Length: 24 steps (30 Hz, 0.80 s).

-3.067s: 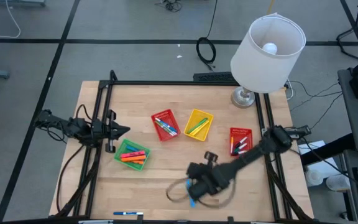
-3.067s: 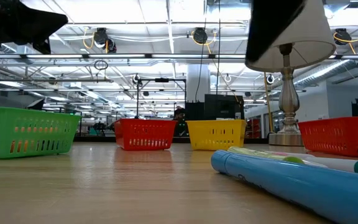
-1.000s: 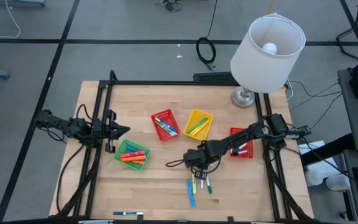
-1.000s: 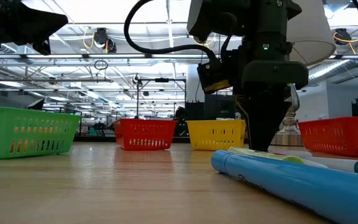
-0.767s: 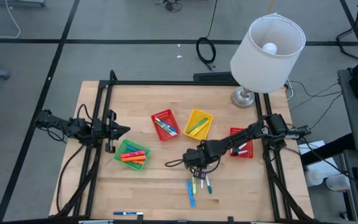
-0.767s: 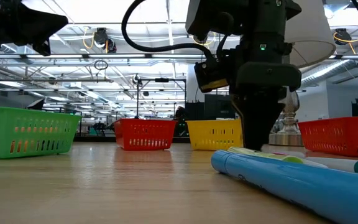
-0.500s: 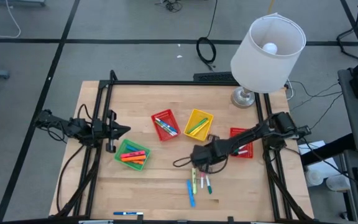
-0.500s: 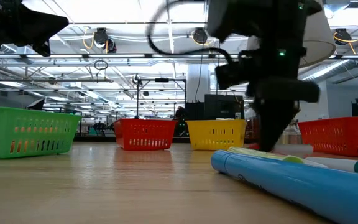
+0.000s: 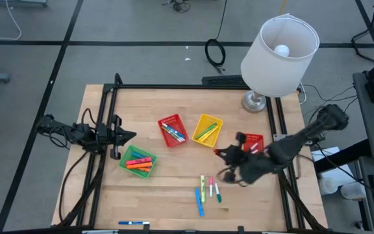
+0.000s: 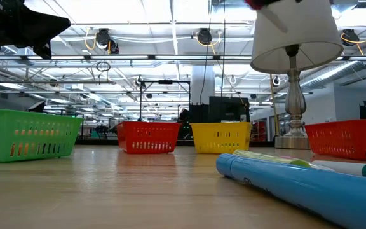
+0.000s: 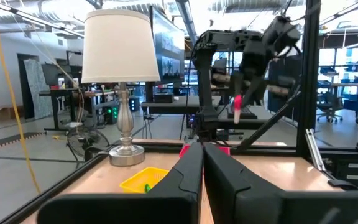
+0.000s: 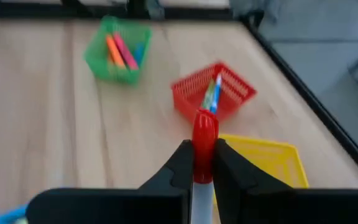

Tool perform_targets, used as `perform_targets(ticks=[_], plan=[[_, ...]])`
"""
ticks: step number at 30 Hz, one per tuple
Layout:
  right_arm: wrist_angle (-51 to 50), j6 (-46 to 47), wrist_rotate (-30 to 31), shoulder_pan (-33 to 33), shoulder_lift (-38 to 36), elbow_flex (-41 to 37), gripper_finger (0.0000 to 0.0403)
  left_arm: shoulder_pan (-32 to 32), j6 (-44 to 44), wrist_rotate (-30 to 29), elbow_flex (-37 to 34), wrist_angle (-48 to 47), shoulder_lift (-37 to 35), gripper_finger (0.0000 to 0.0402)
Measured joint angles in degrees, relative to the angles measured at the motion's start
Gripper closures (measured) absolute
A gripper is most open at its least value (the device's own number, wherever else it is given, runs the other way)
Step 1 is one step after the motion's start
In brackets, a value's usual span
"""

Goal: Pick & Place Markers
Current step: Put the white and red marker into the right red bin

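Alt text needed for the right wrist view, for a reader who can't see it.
The right gripper is shut on a red-capped marker, held above a wooden table. Beyond it are a yellow basket, a red basket and a green basket, the last two holding markers.

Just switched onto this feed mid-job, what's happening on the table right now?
The right tool is shut on a red-capped marker, carried above the table between the yellow basket and the right-hand red basket. Four loose markers lie on the wood nearer the front edge, and another blue one sits at that edge. The left tool waits shut at the table's left side.
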Motion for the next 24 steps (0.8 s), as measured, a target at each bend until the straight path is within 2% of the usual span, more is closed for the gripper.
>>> perform_targets(ticks=[2, 6, 13, 15, 19, 24], plan=[[4.2, -2.1, 2.6, 2.0, -4.8, -3.6, 0.0379, 0.0, -0.1, 0.0, 0.0, 0.0, 0.0, 0.0380], [15.1, -6.1, 3.8, 3.6, -15.5, -13.7, 0.0379, 0.0, -0.3, 0.0, 0.0, 0.0, 0.0, 0.0380], [39.9, -14.9, 3.1, 1.1, -32.0, -34.2, 0.0379, 0.0, -0.3, 0.0, 0.0, 0.0, 0.0, 0.0380], [47.4, -18.1, 1.0, 0.5, -35.5, -40.0, 0.0379, 0.0, -0.2, 0.0, 0.0, 0.0, 0.0, 0.0380], [61.9, -20.9, 0.9, 0.0, -41.3, -50.3, 0.0379, 0.0, 0.0, 0.0, 0.0, 0.0, 0.0, 0.0380], [68.8, -21.0, 1.2, 0.0, -46.0, -58.0, 0.0379, 0.0, 0.5, -0.1, 0.0, 0.0, 0.0, 0.0380]])
